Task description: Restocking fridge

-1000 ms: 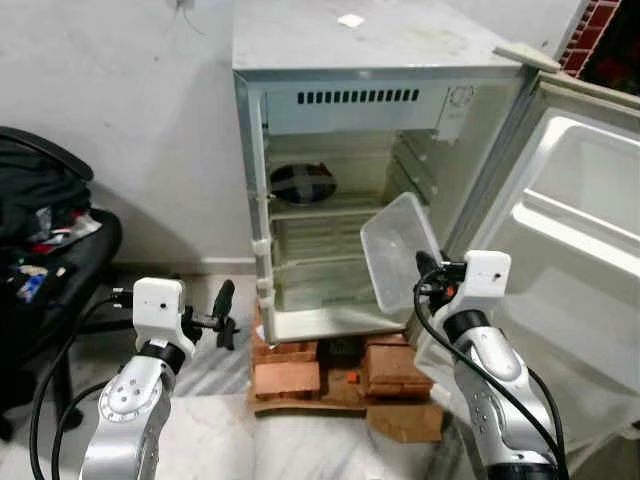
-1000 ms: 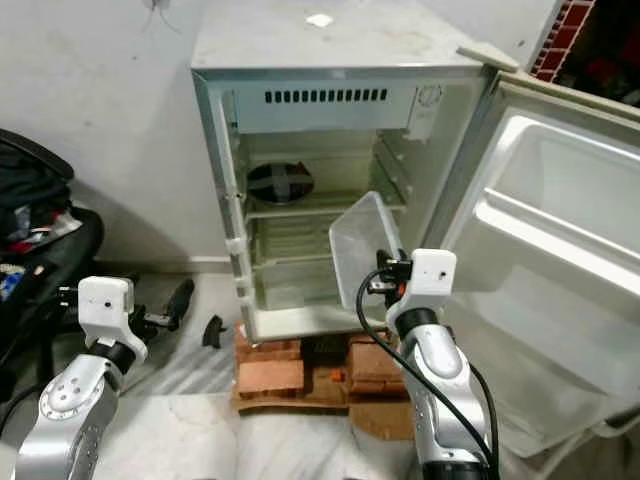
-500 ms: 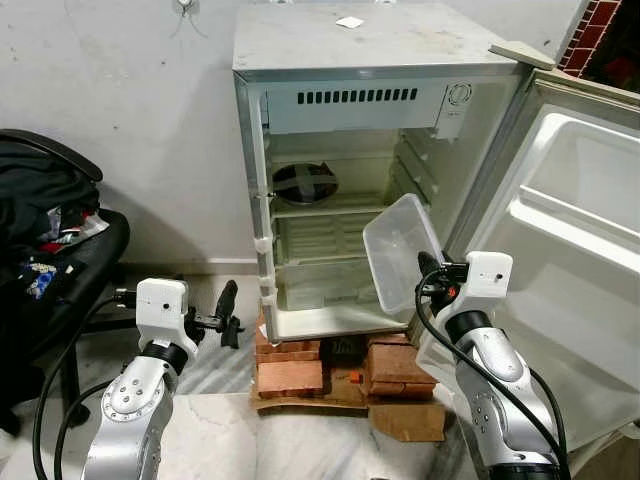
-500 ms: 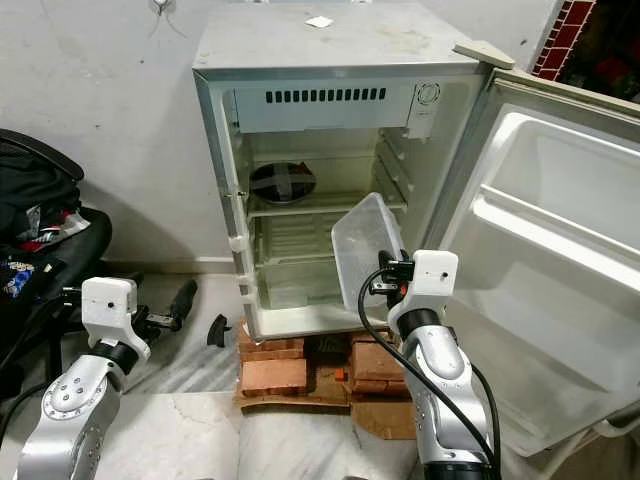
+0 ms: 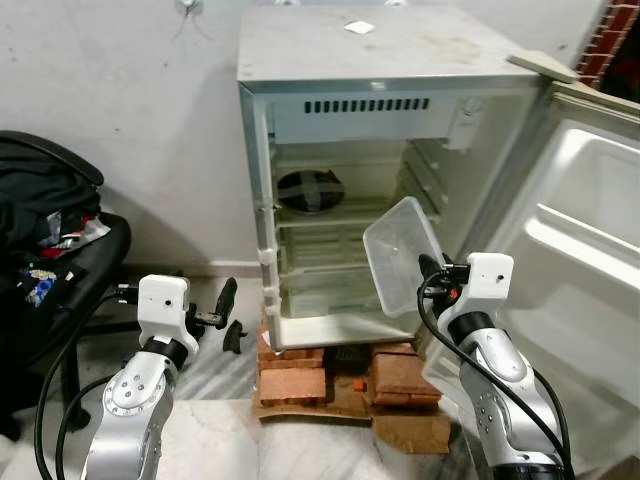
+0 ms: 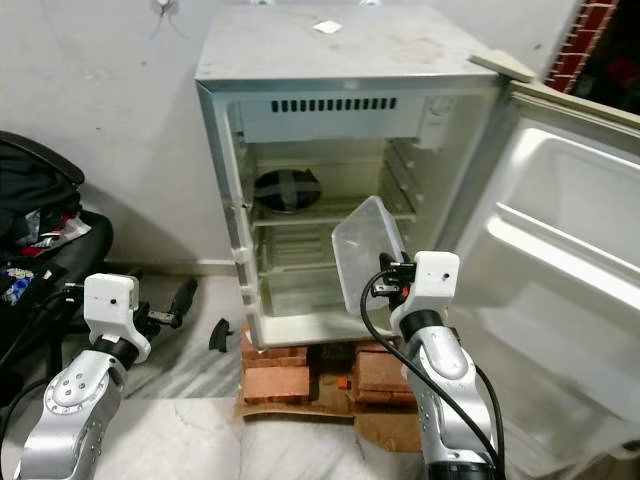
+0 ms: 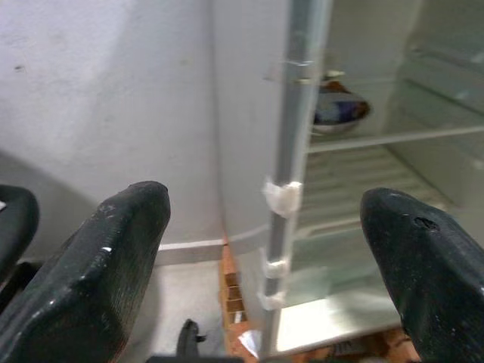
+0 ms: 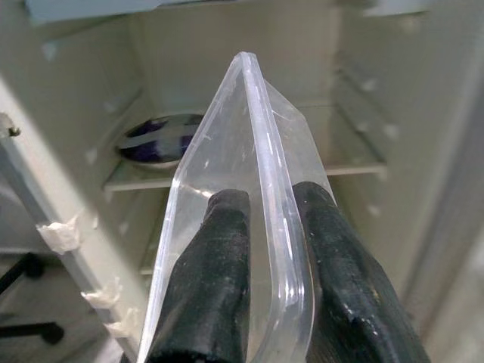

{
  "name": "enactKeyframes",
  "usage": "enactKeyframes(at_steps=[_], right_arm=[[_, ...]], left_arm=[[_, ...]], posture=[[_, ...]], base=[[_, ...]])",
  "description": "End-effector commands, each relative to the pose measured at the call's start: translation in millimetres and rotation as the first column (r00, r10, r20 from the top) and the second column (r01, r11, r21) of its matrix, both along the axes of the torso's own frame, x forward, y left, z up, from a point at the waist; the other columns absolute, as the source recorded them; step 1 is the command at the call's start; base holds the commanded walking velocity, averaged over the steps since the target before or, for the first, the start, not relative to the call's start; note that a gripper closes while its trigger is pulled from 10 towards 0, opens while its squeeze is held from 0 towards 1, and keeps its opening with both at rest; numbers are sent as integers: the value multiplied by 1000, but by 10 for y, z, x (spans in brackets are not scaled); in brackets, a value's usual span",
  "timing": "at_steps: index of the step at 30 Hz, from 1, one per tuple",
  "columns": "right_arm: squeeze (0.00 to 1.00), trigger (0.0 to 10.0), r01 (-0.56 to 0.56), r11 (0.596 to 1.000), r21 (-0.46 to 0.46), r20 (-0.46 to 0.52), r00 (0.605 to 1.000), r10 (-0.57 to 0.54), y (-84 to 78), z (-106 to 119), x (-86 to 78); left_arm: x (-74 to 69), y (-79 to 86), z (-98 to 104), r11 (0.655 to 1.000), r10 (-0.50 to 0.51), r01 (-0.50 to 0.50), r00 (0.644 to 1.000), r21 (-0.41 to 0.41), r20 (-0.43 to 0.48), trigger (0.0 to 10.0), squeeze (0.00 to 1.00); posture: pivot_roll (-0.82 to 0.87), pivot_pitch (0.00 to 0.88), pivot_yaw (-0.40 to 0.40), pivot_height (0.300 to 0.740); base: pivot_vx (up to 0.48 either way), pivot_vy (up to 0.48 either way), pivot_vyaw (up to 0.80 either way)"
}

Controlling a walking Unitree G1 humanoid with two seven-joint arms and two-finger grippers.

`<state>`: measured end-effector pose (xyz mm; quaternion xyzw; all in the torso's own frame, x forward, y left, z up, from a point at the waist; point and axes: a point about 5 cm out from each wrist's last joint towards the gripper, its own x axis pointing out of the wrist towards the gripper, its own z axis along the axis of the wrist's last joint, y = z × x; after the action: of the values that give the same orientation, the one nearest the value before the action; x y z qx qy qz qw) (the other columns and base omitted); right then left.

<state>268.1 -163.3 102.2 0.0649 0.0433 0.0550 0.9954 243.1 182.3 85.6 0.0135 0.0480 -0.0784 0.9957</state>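
Right gripper (image 8: 265,249) pinches rim of clear plastic tub (image 5: 403,255); left gripper (image 7: 265,249) gapes, empty. Risk: tilted tub slips or clips small white fridge (image 5: 262,230) frame.

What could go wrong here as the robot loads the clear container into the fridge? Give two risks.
1. The right gripper pinches the clear container by one thin wall only, tilted on edge, so it might slip or twist loose.
2. The bowl already sits on the upper shelf; a container pushed in there could knock it.
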Motion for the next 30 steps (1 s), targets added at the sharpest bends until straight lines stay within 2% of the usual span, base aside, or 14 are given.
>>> enactKeyframes(at_steps=[1, 14, 21, 27, 30], right_arm=[[0, 10000, -8, 1000, 4, -3, 1000, 8, 2, 10, 16], [0, 10000, -21, 1000, 8, -8, 1000, 21, 14, -1, 16], [0, 10000, -31, 999, 7, -13, 999, 31, 11, -5, 56], [0, 10000, 14, 999, 32, -30, 999, -13, -25, 1, 155], [0, 10000, 54, 996, 67, -72, 996, -50, -20, -55, 212]], left_arm=[[13, 16, -5, 1000, 9, -9, 1000, 14, 1, 10000, 0], [1, 14, -14, 1000, 12, -12, 1000, 17, -6, 10000, 0], [-22, 51, -56, 998, 54, -53, 998, 28, -38, 10000, 0], [-115, 79, -102, 997, 65, -62, 995, 42, -78, 10000, 0], [-159, 91, -128, 996, 71, -66, 992, 54, -105, 10000, 0]], posture=[[61, 0, -26, 740], [64, 0, -25, 740], [80, 0, -29, 740], [106, 0, -39, 740], [122, 0, -47, 740]], base=[[360, 0, 0], [337, 0, 0], [0, 0, 0], [0, 0, 0], [0, 0, 0]])
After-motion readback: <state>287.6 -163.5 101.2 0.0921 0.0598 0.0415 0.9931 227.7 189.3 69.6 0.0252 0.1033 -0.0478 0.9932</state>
